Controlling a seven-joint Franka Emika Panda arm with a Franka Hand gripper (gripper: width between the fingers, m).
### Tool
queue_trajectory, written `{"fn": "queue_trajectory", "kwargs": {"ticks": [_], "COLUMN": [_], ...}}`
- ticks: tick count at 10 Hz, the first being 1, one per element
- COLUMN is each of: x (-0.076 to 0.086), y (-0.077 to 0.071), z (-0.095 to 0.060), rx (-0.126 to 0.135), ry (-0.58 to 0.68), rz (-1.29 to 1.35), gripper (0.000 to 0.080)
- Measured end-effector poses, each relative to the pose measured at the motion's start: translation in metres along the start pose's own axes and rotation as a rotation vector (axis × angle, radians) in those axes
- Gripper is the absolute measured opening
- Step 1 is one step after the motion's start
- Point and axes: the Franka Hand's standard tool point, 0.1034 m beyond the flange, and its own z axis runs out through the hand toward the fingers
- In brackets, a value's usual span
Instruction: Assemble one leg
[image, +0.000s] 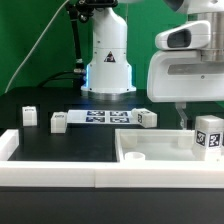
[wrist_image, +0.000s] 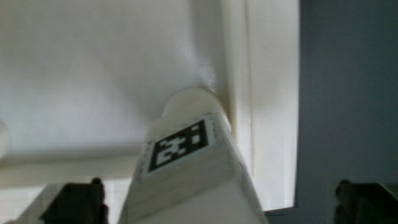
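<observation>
- The gripper (image: 183, 118) hovered open — holding nothing — above the large panel (image: 160, 152) at the exterior view's right.
- The leg (wrist_image: 187, 160) stood upright at the panel's right corner (tag visible); jaws should descend centred, straddling it squarely.

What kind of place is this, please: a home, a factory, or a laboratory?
Most likely a robotics laboratory. A robot arm stands on a black table, a green curtain hangs behind, and the marker board and white legs carry printed tags.

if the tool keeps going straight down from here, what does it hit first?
Most likely the leg: in the wrist view it lies right between the tool fingers, against the tray panel. How much gap remains is unclear.
</observation>
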Motion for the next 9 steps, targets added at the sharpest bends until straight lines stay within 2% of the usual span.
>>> {"fn": "queue_trajectory", "kwargs": {"ticks": [1, 2, 3, 4, 5, 6, 8, 9], "x": [0.0008, 0.0012, 0.0014, 0.0013, 0.0013, 0.0013, 0.0015, 0.0018], "y": [0.001, 0.0021, 0.0033, 0.003, 0.003, 0.0034, 0.0034, 0.0042], "z": [-0.0002, -0.0002, -0.0002, -0.0001, -0.0001, 0.0, 0.0002, 0.0003], "rx": [-0.017, -0.018, -0.019, -0.018, -0.017, -0.017, -0.017, -0.017], "ry": [0.006, 0.006, 0.006, 0.006, 0.006, 0.006, 0.007, 0.011], "rz": [-0.128, -0.152, -0.216, -0.201, -0.181, -0.16, -0.097, 0.031], "gripper": [0.0649, 0.0649, 0.0563, 0.0427, 0.0427, 0.0289, 0.029, 0.029]}}
